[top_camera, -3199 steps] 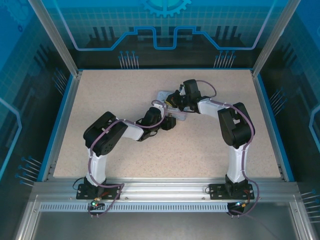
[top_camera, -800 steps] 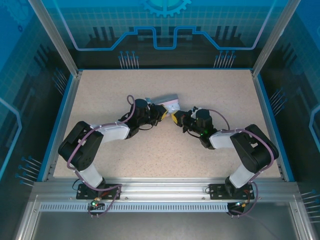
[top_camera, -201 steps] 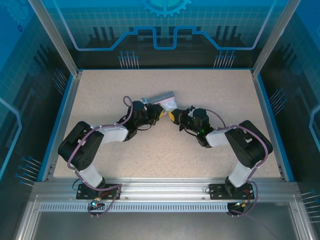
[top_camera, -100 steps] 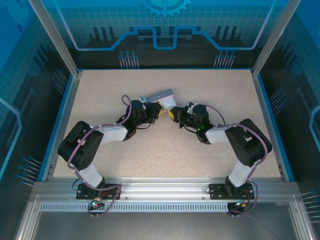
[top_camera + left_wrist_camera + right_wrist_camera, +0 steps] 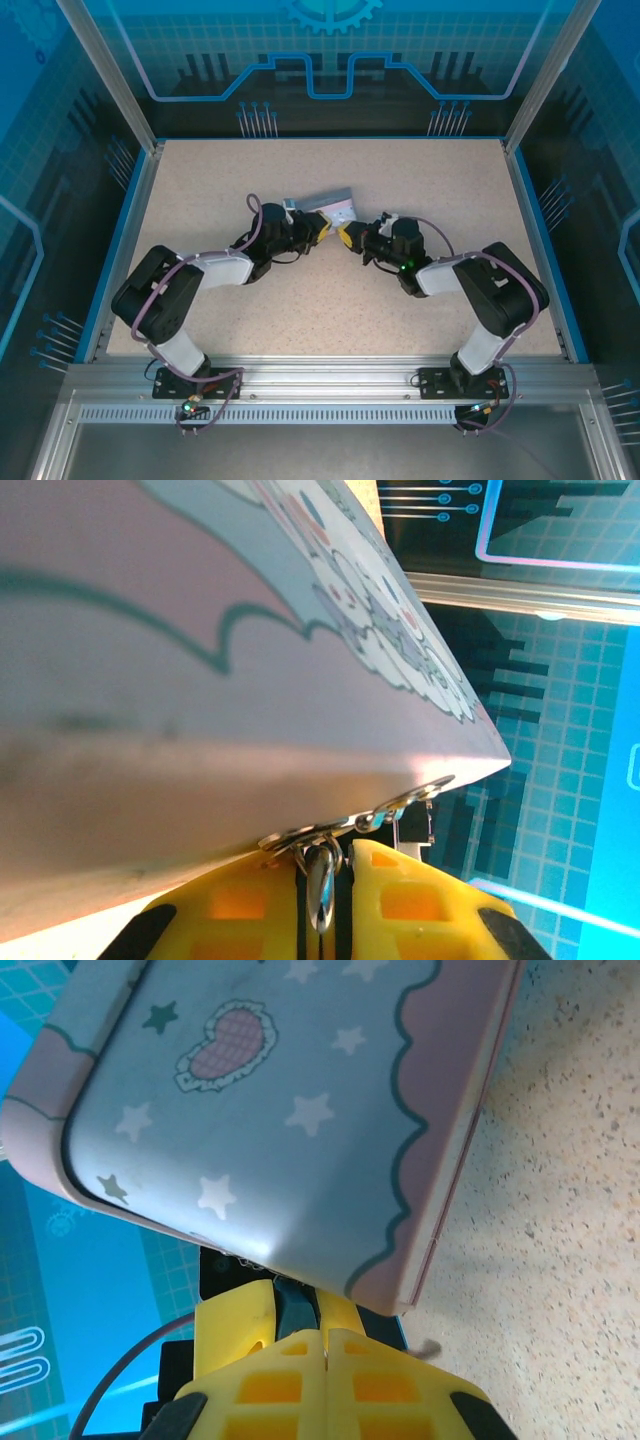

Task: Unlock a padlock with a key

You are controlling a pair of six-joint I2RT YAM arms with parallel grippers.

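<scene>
Your left gripper (image 5: 319, 227) has its yellow jaws clenched on a small silvery metal loop (image 5: 320, 892), which is linked by rings along the lower edge of the pale blue-and-pink cartoon-printed tin box (image 5: 200, 680). Your right gripper (image 5: 325, 1345) has its jaws pressed together, with the left gripper's fingers near their tips under the tin's star-printed corner. You cannot tell whether they pinch anything.

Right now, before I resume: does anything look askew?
Yes. The pale blue cartoon-printed tin box is tilted over the speckled table, not lying flat; the left jaws pinch a small metal loop at its edge.
</scene>
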